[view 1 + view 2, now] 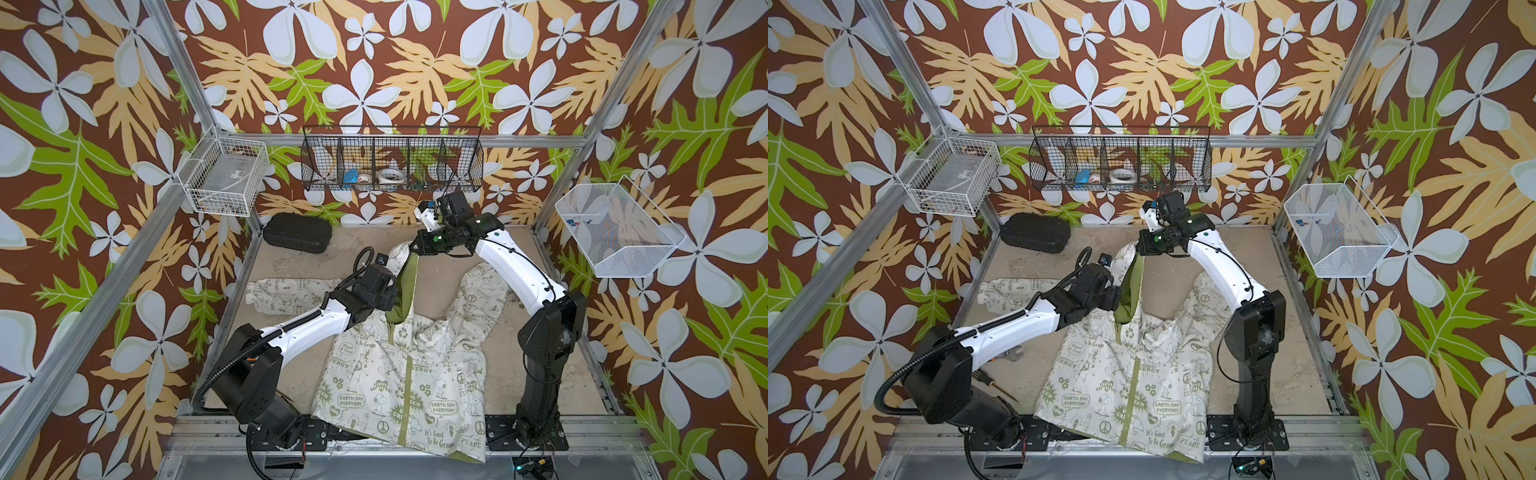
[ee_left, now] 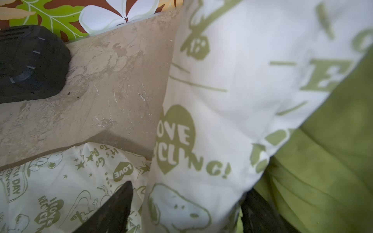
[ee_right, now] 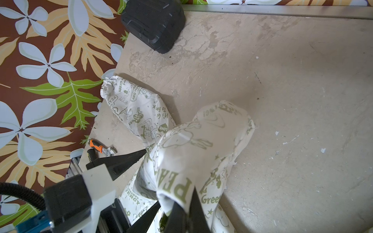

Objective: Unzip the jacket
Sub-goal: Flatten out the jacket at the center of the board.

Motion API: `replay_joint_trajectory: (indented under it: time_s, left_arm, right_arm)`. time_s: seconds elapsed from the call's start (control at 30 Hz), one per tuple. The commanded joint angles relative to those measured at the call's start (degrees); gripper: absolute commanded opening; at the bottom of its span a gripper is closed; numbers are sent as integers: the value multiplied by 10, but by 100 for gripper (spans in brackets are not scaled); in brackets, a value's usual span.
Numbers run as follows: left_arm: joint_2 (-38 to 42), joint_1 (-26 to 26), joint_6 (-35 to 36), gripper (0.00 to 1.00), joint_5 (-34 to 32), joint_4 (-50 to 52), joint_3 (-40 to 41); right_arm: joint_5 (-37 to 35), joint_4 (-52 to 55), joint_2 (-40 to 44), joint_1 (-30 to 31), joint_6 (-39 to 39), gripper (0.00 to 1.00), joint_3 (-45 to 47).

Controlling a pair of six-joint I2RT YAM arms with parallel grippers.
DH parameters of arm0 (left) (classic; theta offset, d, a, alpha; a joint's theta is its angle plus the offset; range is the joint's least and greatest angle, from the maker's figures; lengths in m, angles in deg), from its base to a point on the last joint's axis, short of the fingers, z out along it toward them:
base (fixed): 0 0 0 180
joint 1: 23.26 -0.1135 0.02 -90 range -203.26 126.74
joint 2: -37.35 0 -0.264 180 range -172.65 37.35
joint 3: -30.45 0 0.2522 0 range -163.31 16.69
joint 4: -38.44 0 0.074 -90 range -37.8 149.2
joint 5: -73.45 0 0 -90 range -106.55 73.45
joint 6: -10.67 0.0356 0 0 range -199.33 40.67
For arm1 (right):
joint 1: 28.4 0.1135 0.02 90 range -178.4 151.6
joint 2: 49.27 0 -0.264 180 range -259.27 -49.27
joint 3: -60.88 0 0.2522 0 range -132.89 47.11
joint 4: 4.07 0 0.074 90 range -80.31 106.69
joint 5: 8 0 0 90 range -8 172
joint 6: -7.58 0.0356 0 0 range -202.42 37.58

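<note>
Right claw [image 3: 184, 209] pinching one jacket [image 1: 415, 374]

— What's up close?
— The jacket [image 2: 232, 96]: cream cloth with green print, its olive lining [image 2: 333, 161] showing along one edge.
— And the left pincer [image 2: 188, 187]?
— Its black fingers [image 2: 119, 203] stand apart, with a printed fold between them.
— Beyond that?
— Scuffed counter [image 2: 121, 80], and a black case [image 2: 30, 60] by the flowered wall [image 2: 113, 14].
</note>
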Motion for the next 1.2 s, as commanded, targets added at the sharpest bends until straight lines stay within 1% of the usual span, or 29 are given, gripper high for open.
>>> replay_joint_trajectory:
  time_s: [0.0,0.07,0.1,0.23,0.3,0.37,0.4,0.43,0.5,0.53,0.57,0.6,0.73,0.87,1.0,1.07,1.13,1.17]
  left_arm:
    - [24,1,-17,82,21,-59,17]
    - [28,1,-16,80,18,-62,20]
    - [26,1,-16,77,10,-59,18]
    - [7,1,-21,59,-22,-41,0]
    - [4,1,-21,50,-24,-43,-6]
    - [1,1,-22,46,-17,-46,-11]
    - [-1,1,-23,46,-10,-46,-14]
    - [-2,1,-22,50,-2,-46,-16]
    - [5,1,-17,72,28,-46,-17]
    - [11,1,-12,79,44,-51,-12]
    - [22,1,-8,84,56,-58,-4]
    - [32,1,-3,86,63,-61,2]
    - [35,4,24,87,39,-51,14]
    - [-15,10,30,86,19,-9,-9]
    - [-47,32,25,84,-32,-9,-20]
    - [-56,38,14,79,-60,-10,-23]
    - [-57,39,1,69,-85,-13,-25]
    - [-56,38,-3,62,-97,-13,-24]
  right_arm:
    - [6,16,-9,1,-4,0,-7]
    - [6,20,-14,1,-3,0,-13]
    - [7,21,-15,1,-2,0,-14]
    - [-2,24,-15,1,-2,0,-18]
    - [-5,25,-16,0,-4,0,-16]
    - [-6,25,-19,0,-5,0,-12]
    - [-6,25,-21,-1,-6,0,-10]
    - [-5,25,-22,0,-7,0,-10]
    - [-6,27,-27,0,-8,0,-13]
    - [-6,27,-29,-1,-9,0,-15]
    - [-6,28,-32,-2,-8,0,-18]
    - [-6,31,-34,-2,-9,0,-22]
    - [-6,42,-43,-2,-12,0,-44]
    - [-3,46,-42,-1,-11,0,-55]
    - [-7,50,-35,-2,-10,0,-55]
    - [-7,51,-31,-2,-11,0,-52]
    - [-9,52,-28,-2,-13,0,-51]
    - [-10,54,-27,-3,-14,0,-51]
